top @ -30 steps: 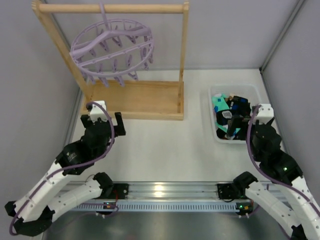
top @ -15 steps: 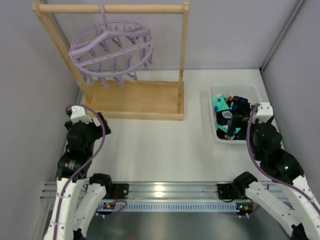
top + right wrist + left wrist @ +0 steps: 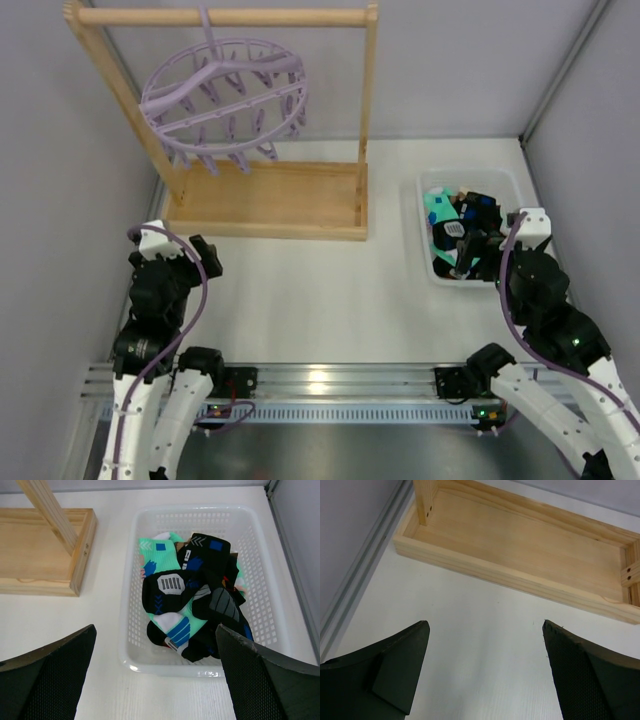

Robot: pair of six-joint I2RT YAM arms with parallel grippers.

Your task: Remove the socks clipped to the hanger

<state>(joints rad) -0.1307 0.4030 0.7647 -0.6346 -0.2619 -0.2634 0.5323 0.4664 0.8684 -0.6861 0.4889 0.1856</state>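
The lavender ring hanger hangs by its hook from the wooden rail at the back left; I see no socks on its pegs. Several socks, black and teal-and-white, lie piled in a white basket at the right; they also show in the right wrist view. My left gripper is open and empty, high over the table near the rack's front left corner. My right gripper is open and empty at the basket's near edge.
The wooden rack with its tray base stands at the back left; its base fills the top of the left wrist view. The basket rim lies just ahead of the right gripper. Grey walls close in both sides.
My left arm has drawn back toward the near left, away from the rack's base, and folded up. The right arm has hardly moved.
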